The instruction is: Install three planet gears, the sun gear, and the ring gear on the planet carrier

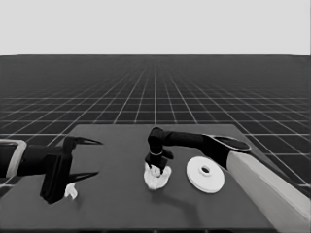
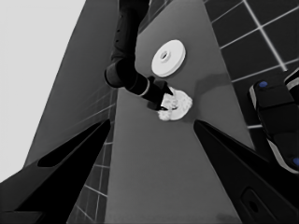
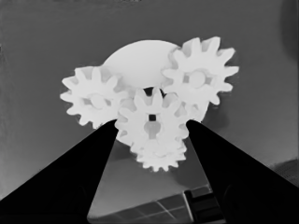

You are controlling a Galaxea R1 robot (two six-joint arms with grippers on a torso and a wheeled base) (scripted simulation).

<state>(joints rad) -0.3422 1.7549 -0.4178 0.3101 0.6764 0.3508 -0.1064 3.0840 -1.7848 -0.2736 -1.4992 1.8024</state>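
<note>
No writing visible. Right hand (image 1: 156, 167) grips centre gear (image 3: 152, 122) over smaller round part (image 3: 135, 58) w/ three gears; left hand (image 1: 81, 158) open, parked at left of surface (image 1: 116, 204).

Both arms are black near the wrist, pale grey farther back. Each pincer has two long, pointed black fingers (image 2: 70, 172).

A thin white piece (image 1: 71, 191) lies on the dark table (image 1: 116, 204).
</note>
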